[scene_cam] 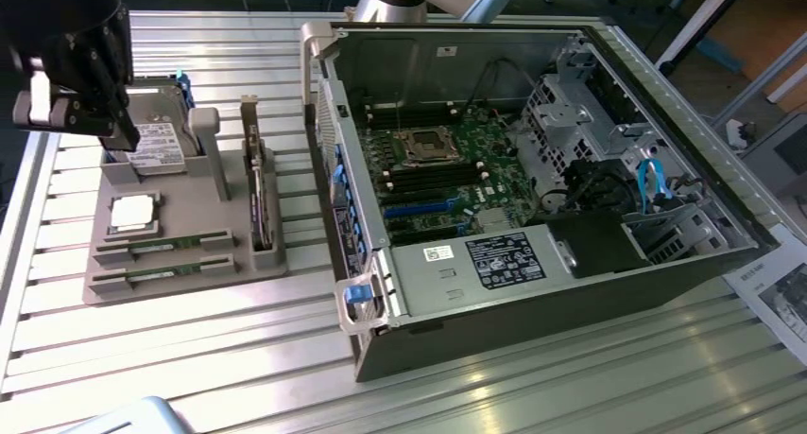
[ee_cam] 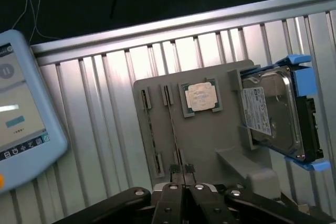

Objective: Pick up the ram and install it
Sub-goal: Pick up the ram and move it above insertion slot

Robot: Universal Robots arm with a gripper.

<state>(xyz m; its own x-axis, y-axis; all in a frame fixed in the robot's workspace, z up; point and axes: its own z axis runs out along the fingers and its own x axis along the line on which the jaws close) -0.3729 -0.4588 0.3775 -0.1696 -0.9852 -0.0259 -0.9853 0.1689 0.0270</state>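
Two rams, thin green sticks, lie in the slots of a grey holder point(scene_cam: 189, 283) at the exterior view's left: one ram point(scene_cam: 164, 244) and a second ram point(scene_cam: 162, 272) beside it. From the wrist they show edge-on as thin lines, ram point(ee_cam: 150, 129) and ram point(ee_cam: 173, 127). My gripper point(scene_cam: 111, 124) hangs high above the holder's far end, near the hard drive point(scene_cam: 158, 143). In the wrist view the gripper point(ee_cam: 182, 171) is shut with nothing between its fingers. The open computer case point(scene_cam: 530, 160) with its motherboard point(scene_cam: 441, 174) lies to the exterior view's right.
The holder also carries a square silver processor point(scene_cam: 135, 214), seen from the wrist as processor point(ee_cam: 201, 97), a dark card on edge point(scene_cam: 260, 202) and the blue-framed hard drive point(ee_cam: 273, 111). A light-blue tablet point(ee_cam: 21, 119) lies off the holder. The table point(scene_cam: 189, 358) is ribbed aluminium.
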